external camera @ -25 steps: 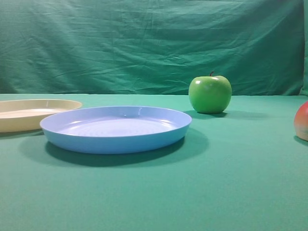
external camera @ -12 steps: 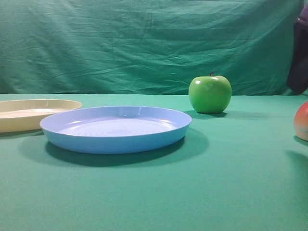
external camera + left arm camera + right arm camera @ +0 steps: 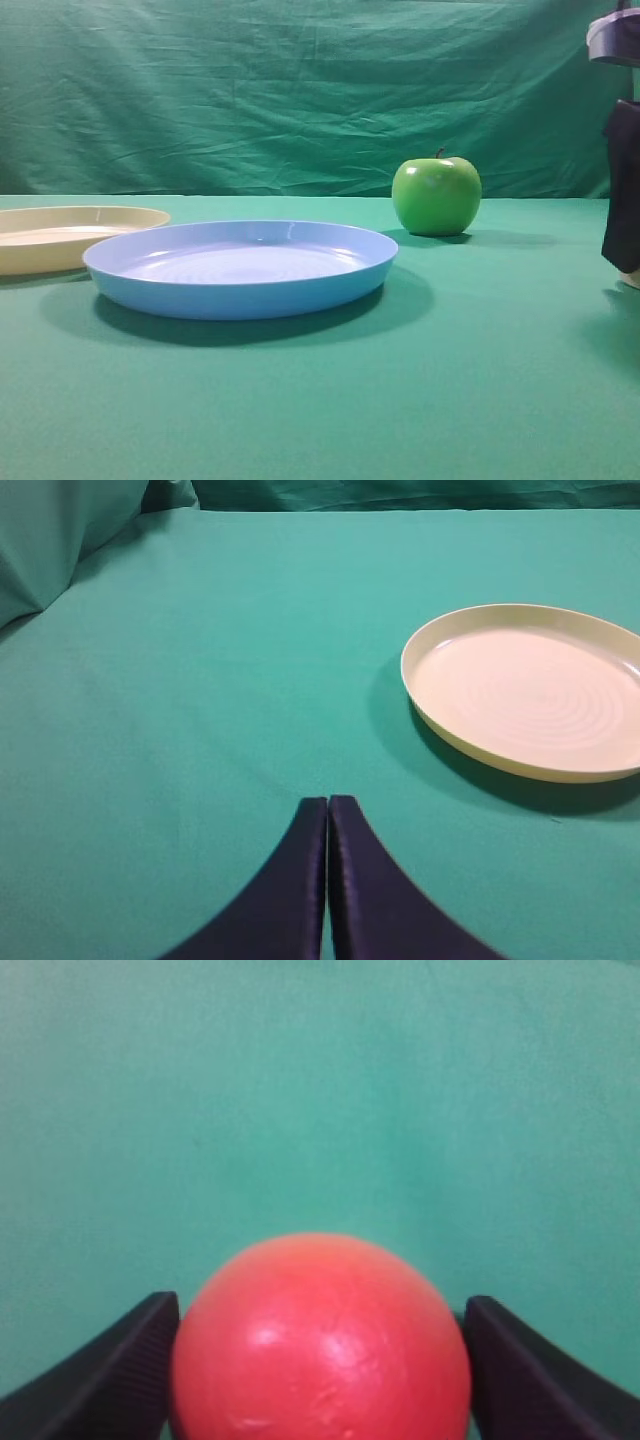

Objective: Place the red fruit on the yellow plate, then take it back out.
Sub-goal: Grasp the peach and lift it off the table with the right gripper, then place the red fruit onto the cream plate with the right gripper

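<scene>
Right claw (image 3: 318, 1360) down at far right edge of bench (image 3: 470, 400), straddling red fruit (image 3: 320, 1345); one dark finger (image 3: 110, 1370) hard against fruit's left flank, other finger against right flank with no clear gap visible in right wrist view. Contact on both sides apparent, firm clamping not confirmable from pictures. Fruit nearly round, no distinct long axis; red, glossy crown facing wrist camera, paler underside turned toward bench cloth, stem end not discernible. In exterior high view, fruit almost wholly hidden behind dark claw body at right border, only a pale sliver showing at its base, low against bench surface. Yellow plate (image 3: 70, 235) at far left edge of bench, flat, rim up, well apart from fruit; same plate in left wrist view (image 3: 530, 690), bare inside, lying to right of left claw. Left claw (image 3: 328, 880) with dark fingers pressed together, tips touching, nothing between them, hovering over bare green cloth near left side of bench. Blue plate (image 3: 240, 268) centre-left on bench, just beside yellow plate and overlapping it in exterior view; touching or apart cannot be told. Green apple (image 3: 436, 195) upright, stem up, toward back of bench, right of blue plate, well apart from it. Green cloth backdrop (image 3: 300, 90) behind.
</scene>
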`<state>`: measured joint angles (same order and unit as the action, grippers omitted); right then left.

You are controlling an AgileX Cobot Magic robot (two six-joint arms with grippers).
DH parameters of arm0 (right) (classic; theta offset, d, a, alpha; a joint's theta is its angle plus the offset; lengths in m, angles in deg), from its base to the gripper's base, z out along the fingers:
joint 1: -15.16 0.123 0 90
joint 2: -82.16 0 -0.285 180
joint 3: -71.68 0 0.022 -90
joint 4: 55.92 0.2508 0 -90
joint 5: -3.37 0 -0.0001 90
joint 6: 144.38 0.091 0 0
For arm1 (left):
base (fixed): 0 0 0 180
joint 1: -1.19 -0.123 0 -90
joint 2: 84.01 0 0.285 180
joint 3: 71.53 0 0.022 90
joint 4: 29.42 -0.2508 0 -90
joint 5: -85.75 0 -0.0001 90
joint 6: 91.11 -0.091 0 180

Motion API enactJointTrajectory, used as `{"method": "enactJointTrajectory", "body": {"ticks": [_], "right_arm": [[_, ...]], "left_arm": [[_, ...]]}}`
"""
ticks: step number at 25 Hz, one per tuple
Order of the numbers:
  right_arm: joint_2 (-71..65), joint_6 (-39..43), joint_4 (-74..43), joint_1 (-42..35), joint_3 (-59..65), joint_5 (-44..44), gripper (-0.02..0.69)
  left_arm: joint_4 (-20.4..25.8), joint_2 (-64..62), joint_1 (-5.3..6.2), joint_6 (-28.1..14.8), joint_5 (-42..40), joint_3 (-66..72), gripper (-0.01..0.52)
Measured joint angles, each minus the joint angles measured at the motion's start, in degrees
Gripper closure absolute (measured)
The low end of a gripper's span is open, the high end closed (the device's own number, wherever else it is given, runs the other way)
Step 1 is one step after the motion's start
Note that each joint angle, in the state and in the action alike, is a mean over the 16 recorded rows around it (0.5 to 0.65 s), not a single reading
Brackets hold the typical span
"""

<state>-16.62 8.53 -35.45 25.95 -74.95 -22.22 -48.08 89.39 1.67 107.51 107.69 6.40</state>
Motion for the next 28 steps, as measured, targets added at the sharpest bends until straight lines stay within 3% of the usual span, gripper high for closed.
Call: {"method": "enactJointTrajectory", "body": {"ticks": [7, 17, 28], "right_arm": [[2.3, -0.8, 2.2, 0.7, -7.9, -5.8, 0.449], [2.3, -9.5, 9.4, 10.2, -20.4, -9.2, 0.464], [-10.0, -16.8, 13.0, 25.4, -35.8, -6.6, 0.466]], "left_arm": [[0.0, 0.0, 0.00, 0.0, 0.0, 0.0, 0.514], [0.0, 0.0, 0.00, 0.0, 0.0, 0.0, 0.514], [0.0, 0.0, 0.00, 0.0, 0.0, 0.0, 0.514]]}}
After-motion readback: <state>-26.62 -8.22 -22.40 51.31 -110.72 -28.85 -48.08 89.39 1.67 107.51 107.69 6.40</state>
